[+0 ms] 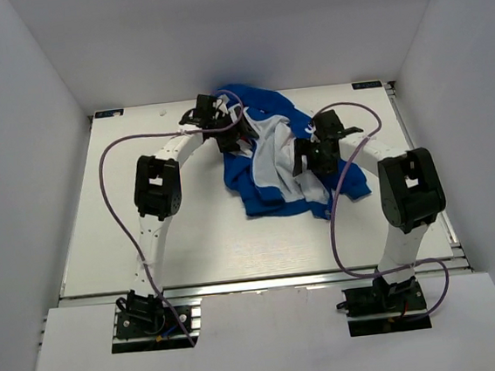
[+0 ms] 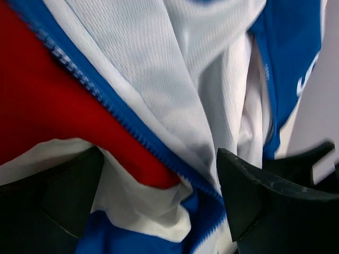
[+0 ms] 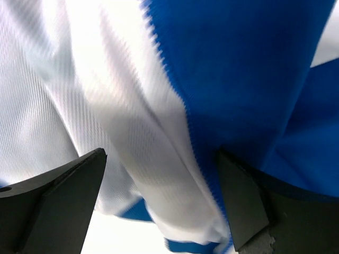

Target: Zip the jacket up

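The jacket lies crumpled and unzipped at the middle back of the table, white lining up between royal-blue panels. My left gripper is over its upper left part. In the left wrist view this gripper is open, straddling a red panel, a white fold and a blue zipper edge. My right gripper hovers at the jacket's right side. Seen from the right wrist, it is open around a hanging fold of white lining and the blue zipper edge. No zipper slider shows.
The white table sits inside a white-walled enclosure. Purple cables loop from both arms out over the table. Both arm bases stand at the near edge. Bare tabletop shows below the fold in the right wrist view.
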You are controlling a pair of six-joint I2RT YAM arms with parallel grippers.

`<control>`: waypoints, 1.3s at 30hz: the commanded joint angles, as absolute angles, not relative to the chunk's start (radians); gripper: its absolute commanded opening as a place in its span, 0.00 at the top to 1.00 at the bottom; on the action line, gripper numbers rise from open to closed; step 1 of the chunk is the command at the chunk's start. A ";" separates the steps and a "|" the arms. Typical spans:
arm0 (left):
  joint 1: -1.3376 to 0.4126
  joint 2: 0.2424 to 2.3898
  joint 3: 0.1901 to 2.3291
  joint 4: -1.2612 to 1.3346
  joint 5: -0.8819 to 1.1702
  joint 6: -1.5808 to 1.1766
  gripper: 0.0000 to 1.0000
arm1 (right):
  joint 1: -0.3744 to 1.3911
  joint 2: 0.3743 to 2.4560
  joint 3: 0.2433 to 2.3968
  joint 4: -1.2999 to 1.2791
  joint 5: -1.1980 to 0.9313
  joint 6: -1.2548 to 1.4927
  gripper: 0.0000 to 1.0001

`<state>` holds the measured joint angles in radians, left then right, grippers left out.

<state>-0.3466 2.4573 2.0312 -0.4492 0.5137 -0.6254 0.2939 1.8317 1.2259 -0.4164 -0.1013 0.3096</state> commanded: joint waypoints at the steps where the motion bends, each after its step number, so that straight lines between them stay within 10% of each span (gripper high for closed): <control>1: -0.279 2.604 2.244 -0.568 0.380 -0.551 0.02 | 0.284 1.861 1.322 -0.383 -0.132 0.282 0.11; 15: -0.236 2.120 2.059 -0.591 0.196 -0.486 0.02 | 0.572 1.712 1.422 -0.443 0.023 0.146 0.11; 24: -0.026 1.490 1.225 -0.382 0.234 -0.632 0.02 | 0.790 1.886 1.587 -0.452 0.138 0.202 0.14; 32: -0.020 1.256 1.023 -0.426 0.181 -0.644 0.02 | 0.805 2.063 1.738 -0.589 0.233 0.273 0.28; 35: -0.020 1.246 1.022 -0.452 0.187 -0.646 0.02 | 0.805 2.069 1.730 -0.594 0.250 0.304 0.65; 36: -0.020 1.241 1.016 -0.445 0.198 -0.647 0.02 | 0.805 2.059 1.724 -0.586 0.256 0.313 0.99; 39: -0.020 1.239 1.006 -0.440 0.203 -0.650 0.02 | 0.805 2.031 1.721 -0.568 0.232 0.313 1.00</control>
